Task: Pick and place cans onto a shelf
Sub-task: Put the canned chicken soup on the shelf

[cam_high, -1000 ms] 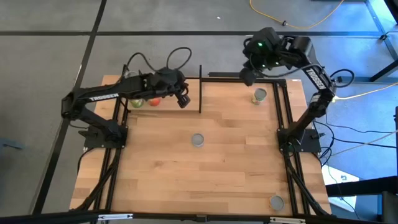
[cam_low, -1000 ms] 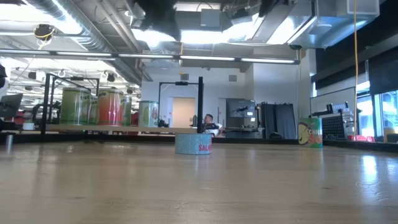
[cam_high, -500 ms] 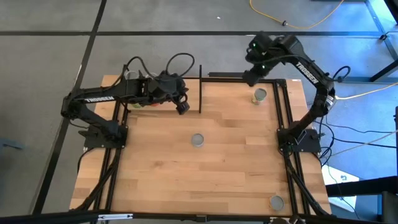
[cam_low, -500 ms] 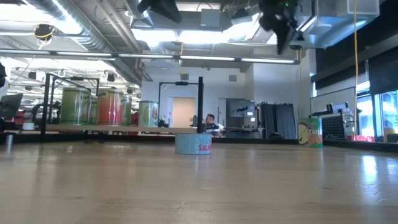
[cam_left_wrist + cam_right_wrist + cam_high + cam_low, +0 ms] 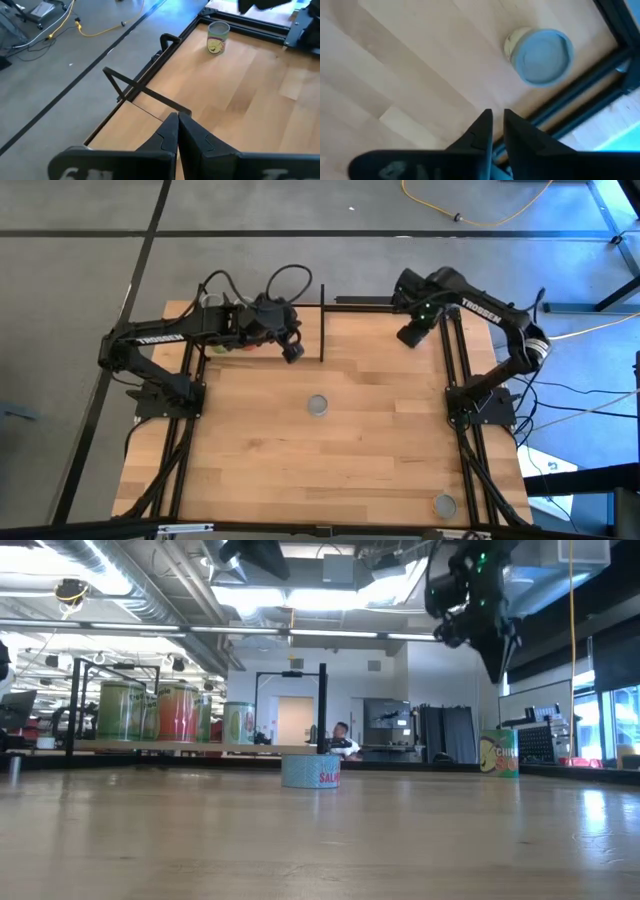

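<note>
The green-yellow can (image 5: 540, 55) at the table's far right corner looks light, stiff and smooth-sided, so I would squeeze it across its round wall, below the rim. The right gripper (image 5: 413, 335) hangs over it with fingers slightly parted and empty (the left gripper (image 5: 290, 350) waits pinched shut beside the shelf (image 5: 180, 747)). A second ago the right gripper was beyond the table's edge; it has since swung down over the can.

— What sort of place is this?
— A robotics lab in an industrial hall: exposed ceiling ducts (image 5: 150, 600), strip lighting, bare concrete floor (image 5: 80, 280) with a loose yellow cable (image 5: 470, 215).
— Anything else?
— A wooden table (image 5: 320, 460) with two arms, and a person (image 5: 340, 735) at a distant desk.
</note>
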You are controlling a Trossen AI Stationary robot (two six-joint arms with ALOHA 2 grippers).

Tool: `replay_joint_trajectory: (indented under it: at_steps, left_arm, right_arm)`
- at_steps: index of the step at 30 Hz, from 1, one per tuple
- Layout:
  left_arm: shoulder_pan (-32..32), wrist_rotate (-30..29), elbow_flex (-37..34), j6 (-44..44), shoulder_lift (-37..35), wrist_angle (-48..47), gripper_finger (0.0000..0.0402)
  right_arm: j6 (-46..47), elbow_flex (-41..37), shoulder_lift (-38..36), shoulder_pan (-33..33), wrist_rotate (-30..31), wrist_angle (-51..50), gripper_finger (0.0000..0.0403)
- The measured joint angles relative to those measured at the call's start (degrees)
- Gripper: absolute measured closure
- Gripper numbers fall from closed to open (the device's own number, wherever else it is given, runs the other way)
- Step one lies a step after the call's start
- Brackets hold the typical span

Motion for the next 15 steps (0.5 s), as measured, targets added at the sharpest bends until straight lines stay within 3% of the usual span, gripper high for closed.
replay_joint_trajectory:
  at_steps: [7,12,15]
  left_arm:
    - [0.2,0.0,0.0,1.5,0.0,0.0,0.0402]
    - [0.2,0.1,0.0,1.5,0.0,0.1,0.0402]
    - [0.2,0.1,0.0,1.5,0.0,0.0,0.0402]
  right_arm:
    - [-0.2,-5.6,2.1,-0.1,-0.6,9.4,0.0317]
    - [-0.1,-7.7,3.7,-0.5,5.4,11.1,0.0312]
    - [-0.3,-8.7,4.6,-1.6,5.6,13.8,0.0311]
